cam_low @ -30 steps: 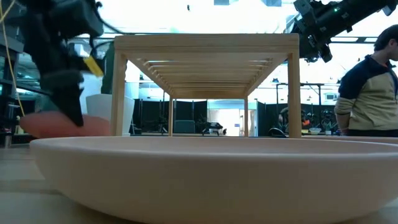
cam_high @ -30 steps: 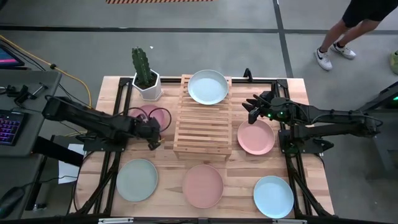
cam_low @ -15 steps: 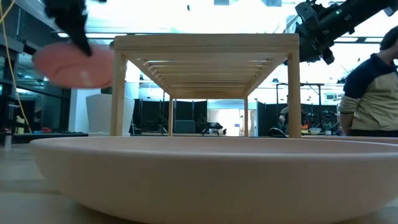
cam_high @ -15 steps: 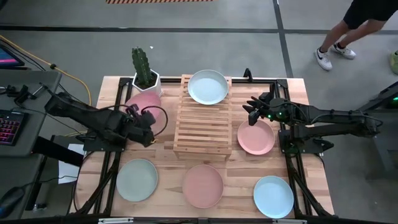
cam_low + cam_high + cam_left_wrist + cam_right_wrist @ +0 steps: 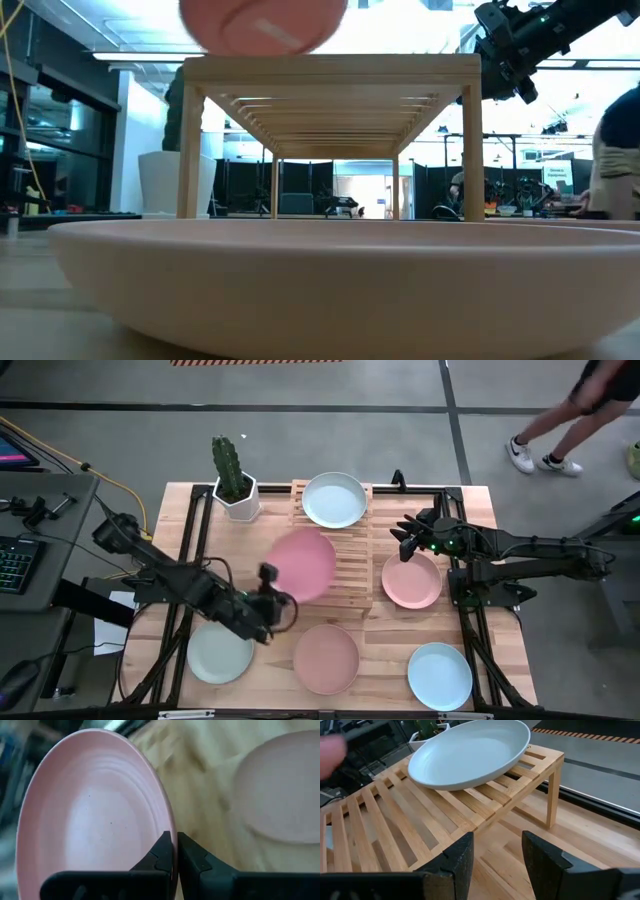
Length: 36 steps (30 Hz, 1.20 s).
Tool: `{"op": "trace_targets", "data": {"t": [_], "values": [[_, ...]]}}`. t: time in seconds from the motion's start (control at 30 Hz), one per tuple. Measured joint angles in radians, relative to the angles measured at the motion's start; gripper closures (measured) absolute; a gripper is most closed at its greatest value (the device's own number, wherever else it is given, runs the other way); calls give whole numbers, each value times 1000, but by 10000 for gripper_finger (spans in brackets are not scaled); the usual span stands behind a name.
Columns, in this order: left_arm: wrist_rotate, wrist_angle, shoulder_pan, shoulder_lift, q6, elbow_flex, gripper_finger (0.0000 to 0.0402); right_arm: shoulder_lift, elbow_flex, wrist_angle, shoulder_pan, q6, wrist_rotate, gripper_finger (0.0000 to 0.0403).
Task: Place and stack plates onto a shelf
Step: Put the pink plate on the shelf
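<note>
So far only one light blue round plate [image 5: 334,500] is sitting on the pale wooden slatted shelf [image 5: 322,582], while the left pincer [image 5: 268,607], pinching a matte pink plate [image 5: 301,564], is carrying a second above it; right pincer [image 5: 409,537] is hanging spread, four plates remaining on the desk [image 5: 376,635].

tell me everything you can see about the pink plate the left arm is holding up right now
The pink plate is round, shallow and matte, with a raised rim and faint concentric rings inside. The left gripper is shut on its rim, one finger on each face. It is lifted clear of the table, tilted, over the near left part of the wooden shelf. In the low view it hangs above the shelf's top. Only the fingers touch it.
</note>
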Motion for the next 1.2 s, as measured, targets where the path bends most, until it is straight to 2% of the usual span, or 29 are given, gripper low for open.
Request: {"op": "trace_targets", "data": {"t": [0.13,0.3,0.47,0.6,0.77,1.0,1.2], "values": [[81,117,13,59,150,0,401,0,0,0,0,0,0,253],[84,149,69,109,233,0,401,0,0,1,0,0,0,253],[164,151,154,141,242,0,402,0,0,0,0,0,0,253],[185,153,213,146,242,-1,402,0,0,0,0,0,0,253],[279,179,255,144,243,0,399,0,0,0,0,-1,0,253],[290,181,256,144,242,0,378,0,0,0,0,-4,0,253],[259,186,256,144,242,0,347,0,0,0,0,-4,0,253]]}}
